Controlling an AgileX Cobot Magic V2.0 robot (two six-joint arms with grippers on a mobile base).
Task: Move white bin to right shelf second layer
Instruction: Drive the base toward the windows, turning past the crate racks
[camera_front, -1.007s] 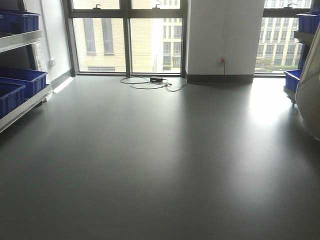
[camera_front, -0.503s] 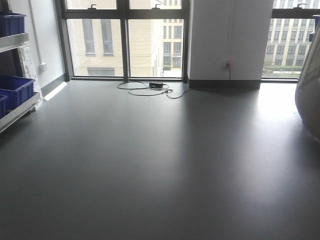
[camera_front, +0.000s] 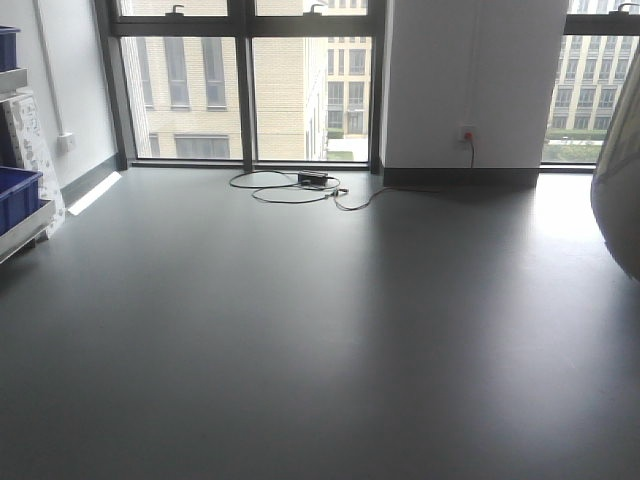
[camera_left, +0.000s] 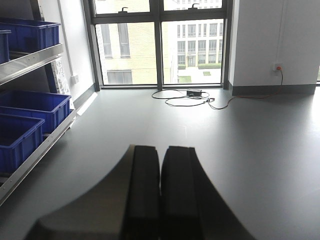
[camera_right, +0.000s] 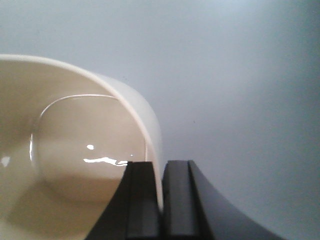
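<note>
Glossy plastic white bin (camera_right: 75, 150), pinched by its rim wall in the right claw (camera_right: 161, 170) above the floor (camera_right: 240, 75), seems light, stiff but slippery; the left claw (camera_left: 160, 152) is pressed together, empty.

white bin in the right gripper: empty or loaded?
Empty, as far as shown. The right wrist view looks into the white bin: bare glossy floor and walls, only glare spots. The right gripper pinches its rim.
</note>
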